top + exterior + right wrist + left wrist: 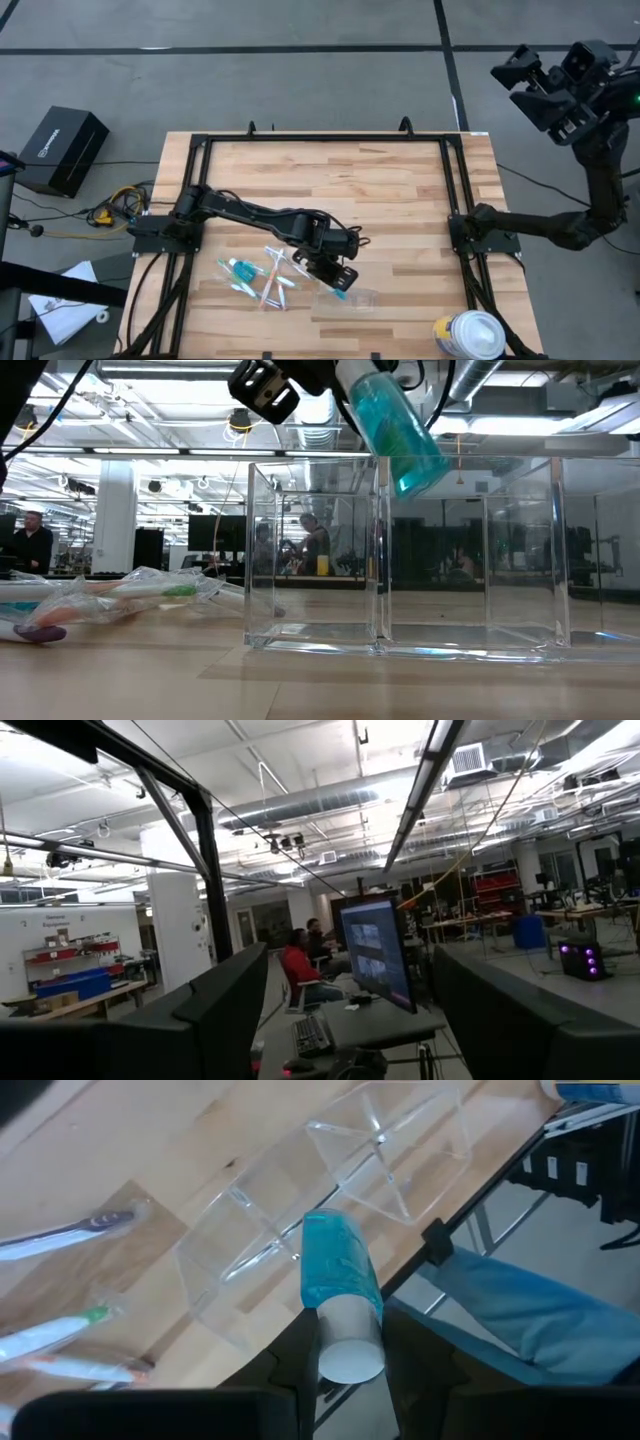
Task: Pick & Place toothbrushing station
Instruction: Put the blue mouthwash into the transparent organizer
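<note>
My left gripper point(335, 272) is shut on a teal tube with a white cap point(340, 1275), right above the see-through plastic holder point(352, 298), which stands on the table near its front edge. In the low view the tube point(400, 430) slants down, and its lower end is level with the top rim of the holder point(420, 560). Several pale toothbrushes point(275, 282) and another teal tube point(240, 268) lie flat on the table to the holder's left. My right gripper point(555, 85) is open, raised beyond the table's far right corner. My left gripper pinches the tube's white cap point(350, 1348) between its two fingers point(303, 1365), one on each side. The fingers slant down from above. The tube is lifted clear and tilted, its teal flat end point(330, 1220) pointing down over the holder's dividing wall.
A round white-lidded canister point(470, 335) stands at the table's front right corner. A black frame point(455, 180) runs along the table's edges. Bare wood lies across the far half of the table point(330, 170).
</note>
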Robot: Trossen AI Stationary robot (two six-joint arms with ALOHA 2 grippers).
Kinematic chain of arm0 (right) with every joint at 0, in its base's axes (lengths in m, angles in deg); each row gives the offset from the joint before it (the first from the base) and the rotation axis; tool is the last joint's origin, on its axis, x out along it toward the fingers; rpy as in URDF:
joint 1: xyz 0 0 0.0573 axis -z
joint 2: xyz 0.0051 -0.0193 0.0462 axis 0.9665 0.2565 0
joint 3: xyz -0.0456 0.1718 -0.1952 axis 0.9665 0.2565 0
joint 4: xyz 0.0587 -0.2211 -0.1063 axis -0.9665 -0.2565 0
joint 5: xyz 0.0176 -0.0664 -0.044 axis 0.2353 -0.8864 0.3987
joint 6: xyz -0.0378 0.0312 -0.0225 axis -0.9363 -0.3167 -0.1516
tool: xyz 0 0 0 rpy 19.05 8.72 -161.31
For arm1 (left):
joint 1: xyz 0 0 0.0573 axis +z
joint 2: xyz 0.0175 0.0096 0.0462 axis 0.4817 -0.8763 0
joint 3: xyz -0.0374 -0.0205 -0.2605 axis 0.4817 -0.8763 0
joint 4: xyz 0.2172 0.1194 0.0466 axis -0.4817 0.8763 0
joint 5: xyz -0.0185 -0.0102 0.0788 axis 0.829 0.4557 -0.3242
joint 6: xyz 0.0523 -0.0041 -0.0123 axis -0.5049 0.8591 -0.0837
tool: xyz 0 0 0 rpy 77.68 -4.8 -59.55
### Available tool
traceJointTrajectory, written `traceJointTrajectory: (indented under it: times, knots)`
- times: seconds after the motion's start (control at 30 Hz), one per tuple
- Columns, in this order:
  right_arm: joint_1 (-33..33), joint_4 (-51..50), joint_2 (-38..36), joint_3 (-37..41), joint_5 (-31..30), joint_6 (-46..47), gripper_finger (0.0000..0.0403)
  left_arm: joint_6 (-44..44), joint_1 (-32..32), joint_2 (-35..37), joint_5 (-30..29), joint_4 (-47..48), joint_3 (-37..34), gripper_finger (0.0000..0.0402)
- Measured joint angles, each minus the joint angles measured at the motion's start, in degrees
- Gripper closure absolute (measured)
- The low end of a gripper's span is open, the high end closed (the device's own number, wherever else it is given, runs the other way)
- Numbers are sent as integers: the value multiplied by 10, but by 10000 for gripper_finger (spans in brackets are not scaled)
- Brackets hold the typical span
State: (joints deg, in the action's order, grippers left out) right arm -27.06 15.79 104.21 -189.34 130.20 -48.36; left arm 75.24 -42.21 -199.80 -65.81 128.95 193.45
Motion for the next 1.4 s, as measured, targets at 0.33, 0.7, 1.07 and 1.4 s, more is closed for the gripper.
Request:
traceJointTrajectory:
  times: [0.33,0.7,1.07,1.4]
  knots:
    - [0,0,-4,0,7,0,129,5,6,-2,-12,4,0,322]
    - [0,0,-4,0,17,-9,129,4,0,-30,10,18,0,322]
    - [0,0,-3,0,28,-27,129,-19,5,-34,-7,96,-1,322]
    - [0,0,1,0,30,-31,129,-34,16,-34,-39,115,-1,322]
